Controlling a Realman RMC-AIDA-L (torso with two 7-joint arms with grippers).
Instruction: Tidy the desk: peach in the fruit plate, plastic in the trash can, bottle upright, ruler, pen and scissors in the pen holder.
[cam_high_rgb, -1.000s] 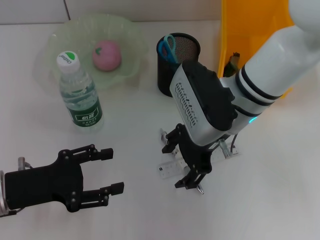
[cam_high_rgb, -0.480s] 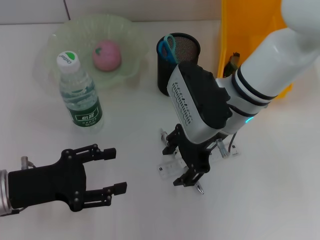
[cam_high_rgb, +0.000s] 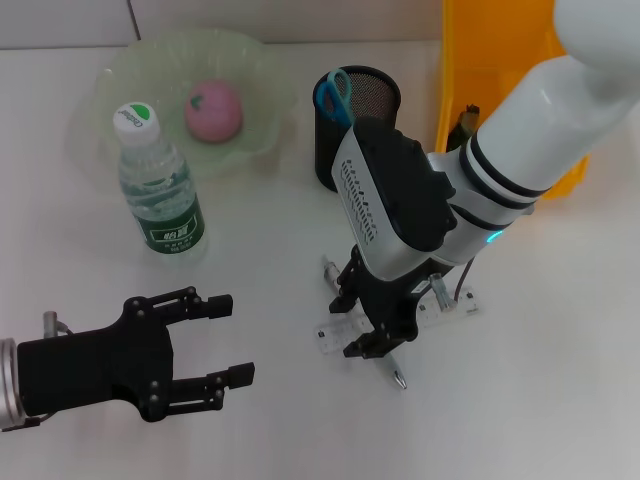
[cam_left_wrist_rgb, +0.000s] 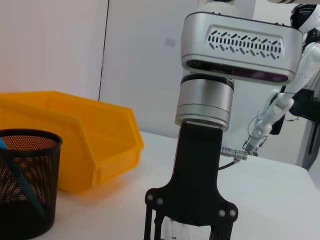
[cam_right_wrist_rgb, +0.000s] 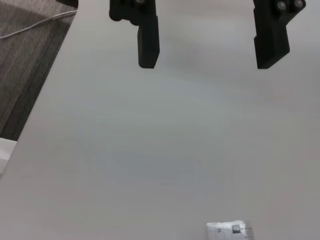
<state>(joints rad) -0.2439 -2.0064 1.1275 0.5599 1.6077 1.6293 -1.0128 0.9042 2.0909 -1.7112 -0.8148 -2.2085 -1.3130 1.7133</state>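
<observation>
We're over the white counter (cam_high_rgb: 560, 380), and our right pincer (cam_high_rgb: 372, 318) is down low at the middle, its fingers spread and straddling the clear ruler (cam_high_rgb: 335, 334) that lies flat there; we can't tell whether the fingertips touch it yet. The pen (cam_high_rgb: 398, 376) lies crossed with the ruler, its tip poking out past the pincer toward us. In the right wrist view one end of the ruler (cam_right_wrist_rgb: 230, 231) shows on the bare counter, with the left pincer's two fingers (cam_right_wrist_rgb: 148, 40) standing well apart across from it. Our left pincer (cam_high_rgb: 215, 340) hovers wide open off to the left and nearer to us, holding nothing. Further back, the peach (cam_high_rgb: 213, 110) sits in the pale green fruit plate (cam_high_rgb: 120, 75), and the bottle (cam_high_rgb: 158, 190) stands upright just in front of that plate. The black mesh pen holder (cam_high_rgb: 372, 92) stands behind the right pincer with the blue-handled scissors (cam_high_rgb: 335, 94) already in it. To its right is the yellow trash can (cam_high_rgb: 500, 50), with something dark at its near edge that we can't make out.
</observation>
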